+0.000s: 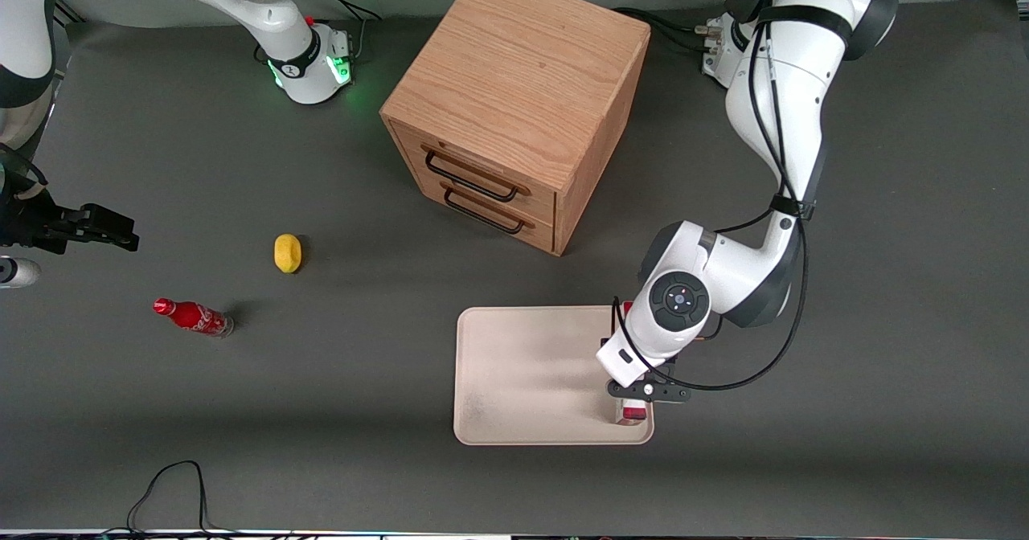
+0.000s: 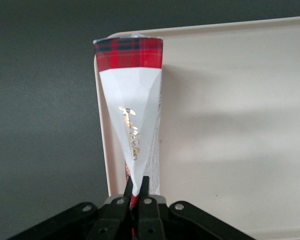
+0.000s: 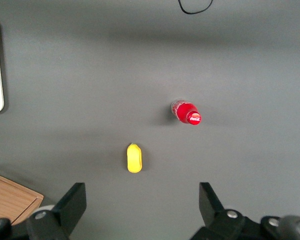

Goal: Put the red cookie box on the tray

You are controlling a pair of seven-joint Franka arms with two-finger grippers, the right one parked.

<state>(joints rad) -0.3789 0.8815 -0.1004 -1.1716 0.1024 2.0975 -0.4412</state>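
Fingers (image 2: 144, 192) of the gripper (image 2: 135, 192) are pinching the red cookie box (image 2: 132, 120) by its thin edge, clamped tight on the cardboard, which is lying lengthwise in the tray (image 2: 230, 110) at the working arm's side. In the front view the gripper (image 1: 635, 402) is sitting over the tray's (image 1: 522, 363) right side, the box (image 1: 633, 413) barely peeking out below it.

To do this well, I would be shifting the box inward from the rim, then tipping it onto its broad face before letting go, since a thin box set down on edge is likely to topple.

Gold cursive script is running down the pale face, unreadable; a red tartan band is crossing its far end. The small cola bottle (image 1: 193, 316) is showing white lettering, too small to read.
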